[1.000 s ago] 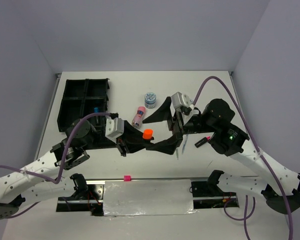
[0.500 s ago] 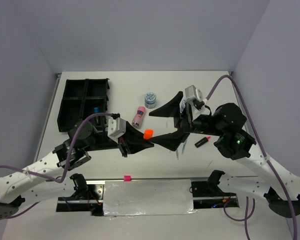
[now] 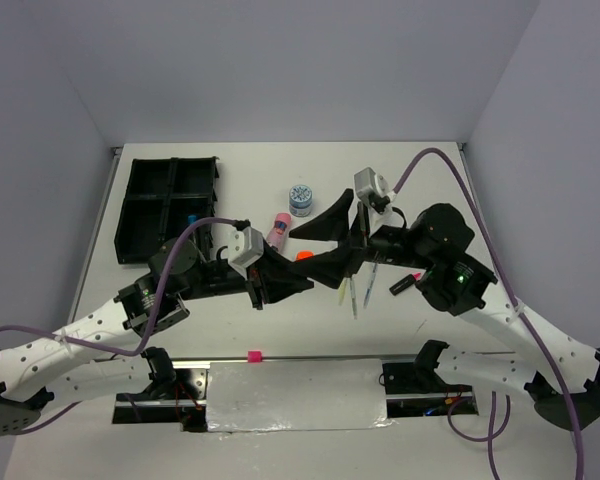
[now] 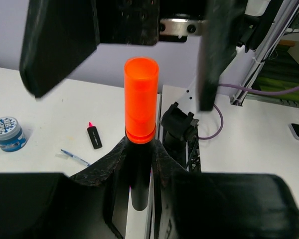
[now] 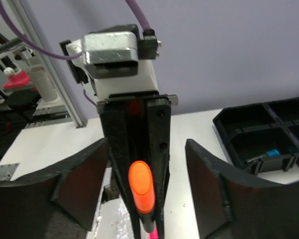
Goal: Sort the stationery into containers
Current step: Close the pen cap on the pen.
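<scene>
My left gripper [image 4: 139,152] is shut on the black body of a short marker with an orange cap [image 4: 140,99] and holds it above the table. In the top view the left gripper [image 3: 288,278] points right and the cap [image 3: 302,256] sticks out of it. My right gripper [image 3: 310,252] is wide open, one finger on each side of the cap, not touching it. The right wrist view shows the right gripper [image 5: 147,149] around the left gripper and the cap [image 5: 142,191]. The black organiser tray [image 3: 145,215] lies far left, with a blue-capped marker [image 3: 193,216] in it.
On the table lie a blue-white tub [image 3: 301,198], a pink tube [image 3: 276,232], a yellow-green pen [image 3: 342,292], grey-blue pens [image 3: 370,284] and a black marker with a red cap [image 3: 405,282]. A neon pink square [image 3: 252,356] sits on the front rail.
My left gripper has carried the orange-capped marker a little farther and to the right. My right gripper drew back to the right, then came back around the cap, still open.
</scene>
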Robot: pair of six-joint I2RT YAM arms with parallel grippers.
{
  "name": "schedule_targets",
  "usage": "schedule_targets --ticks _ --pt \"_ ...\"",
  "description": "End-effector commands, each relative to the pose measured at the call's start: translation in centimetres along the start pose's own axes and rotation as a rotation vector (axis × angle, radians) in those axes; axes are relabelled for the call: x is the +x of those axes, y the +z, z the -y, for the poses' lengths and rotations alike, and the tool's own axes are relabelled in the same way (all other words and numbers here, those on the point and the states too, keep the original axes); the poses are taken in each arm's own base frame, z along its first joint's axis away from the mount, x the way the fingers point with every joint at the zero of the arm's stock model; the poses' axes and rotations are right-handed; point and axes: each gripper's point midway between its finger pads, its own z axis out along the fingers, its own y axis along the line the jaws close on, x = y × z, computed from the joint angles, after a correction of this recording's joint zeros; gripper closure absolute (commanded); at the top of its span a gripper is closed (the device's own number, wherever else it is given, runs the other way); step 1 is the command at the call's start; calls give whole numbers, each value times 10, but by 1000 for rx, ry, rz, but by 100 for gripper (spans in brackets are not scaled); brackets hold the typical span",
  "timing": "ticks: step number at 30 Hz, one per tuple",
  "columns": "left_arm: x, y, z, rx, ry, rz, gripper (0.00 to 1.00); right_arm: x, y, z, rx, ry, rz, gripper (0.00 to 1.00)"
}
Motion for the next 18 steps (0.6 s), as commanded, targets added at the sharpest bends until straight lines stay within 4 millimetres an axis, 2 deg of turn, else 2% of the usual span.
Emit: schedule_targets --ticks 1,4,6,7,10,12,15,16,18 --pt "-33 0 11 39 19 92 100 -2 0 -2 -18 -22 19 32" --pt "-34 -1 11 35 19 96 100 0 -2 -1 -15 -32 19 35" --pt "-36 -2 13 46 24 104 100 5 -3 1 -6 -33 12 43" --pt "-36 -2 14 51 25 105 100 5 -4 2 -4 -33 12 51" --pt "-38 -3 14 52 27 111 100 9 -4 1 -17 -18 7 53" --pt "-38 -3 14 51 24 114 100 10 -4 -1 -33 -13 10 58" --pt "-42 -5 13 45 21 132 100 13 -4 -3 -45 -3 9 91" --pt "-45 -6 11 36 20 140 100 15 -4 -3 -50 2 7 92" --pt "-50 -7 10 34 12 153 100 23 -4 -4 -68 15 -5 100"
